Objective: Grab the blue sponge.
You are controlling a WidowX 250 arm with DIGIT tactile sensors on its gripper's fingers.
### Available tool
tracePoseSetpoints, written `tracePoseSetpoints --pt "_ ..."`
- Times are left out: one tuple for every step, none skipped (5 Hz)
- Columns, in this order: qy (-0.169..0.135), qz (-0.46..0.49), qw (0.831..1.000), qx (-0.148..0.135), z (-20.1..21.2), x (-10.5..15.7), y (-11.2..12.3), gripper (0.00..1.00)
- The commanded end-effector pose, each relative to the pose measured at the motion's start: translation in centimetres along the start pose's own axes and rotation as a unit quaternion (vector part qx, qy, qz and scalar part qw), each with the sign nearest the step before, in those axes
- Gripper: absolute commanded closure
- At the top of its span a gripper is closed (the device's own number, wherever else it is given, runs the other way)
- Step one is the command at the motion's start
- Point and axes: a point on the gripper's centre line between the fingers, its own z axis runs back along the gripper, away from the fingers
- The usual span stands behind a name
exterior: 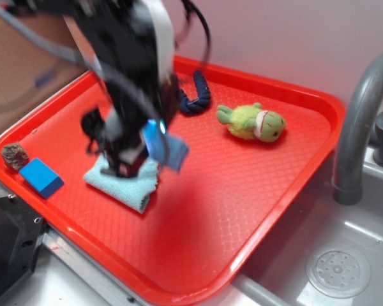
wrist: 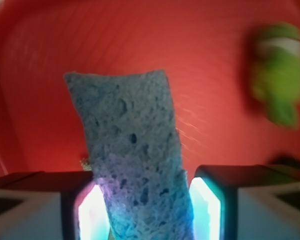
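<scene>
Between the pads, the sponge (wrist: 132, 150) sat clamped by the pincer (wrist: 142, 210). Its long axis ran straight out from the jaws, clear above the tray (wrist: 215, 60).

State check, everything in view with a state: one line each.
gripper: jaws shut on the blue sponge, raised above the tray
blue sponge: held between the jaws, lifted clear
aqua cloth: folded, lying flat on the tray under the arm
plush frog: lying on its side, untouched
blue block: resting by the tray's left rim
red tray: flat on the counter by the sink
</scene>
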Motion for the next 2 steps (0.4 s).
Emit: tracePoseSetpoints --pt "-0.023 0.258 0.965 -0.028 6.4 -4.8 1.0 1.00" --pt "0.008 0.374 0.927 -0.016 9.1 -5.9 1.1 1.00"
